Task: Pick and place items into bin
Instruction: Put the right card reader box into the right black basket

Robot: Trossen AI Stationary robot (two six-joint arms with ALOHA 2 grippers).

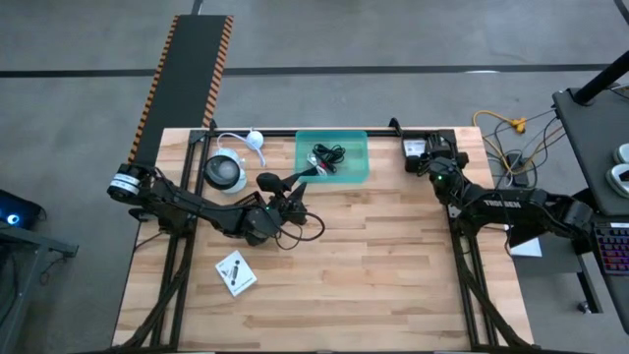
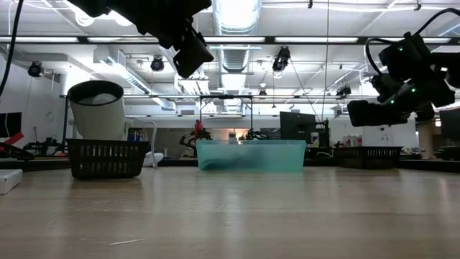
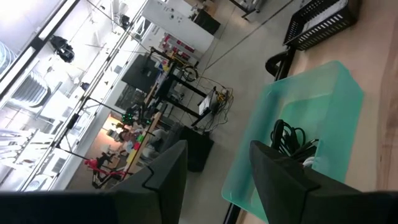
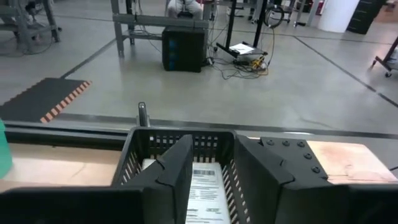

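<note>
The teal bin (image 1: 332, 157) stands at the table's far edge, and coiled black cables (image 1: 327, 155) lie on its floor. In the left wrist view the bin (image 3: 323, 106) and the cables (image 3: 289, 137) show beyond my fingers. My left gripper (image 1: 295, 181) hovers open and empty at the bin's near-left corner, raised well above the table (image 2: 190, 47); its fingers stand apart (image 3: 214, 168). A white printed packet (image 1: 236, 272) lies flat on the table's near-left part. My right gripper (image 1: 437, 169) moves, part open, above the black square box (image 4: 205, 180), touching nothing.
A white round device (image 1: 226, 172) sits in a black basket (image 2: 108, 157) left of the bin. The black square box (image 1: 425, 149) with a printed sheet inside stands right of the bin. Bare wood spreads across the table's middle and near side (image 1: 373, 265).
</note>
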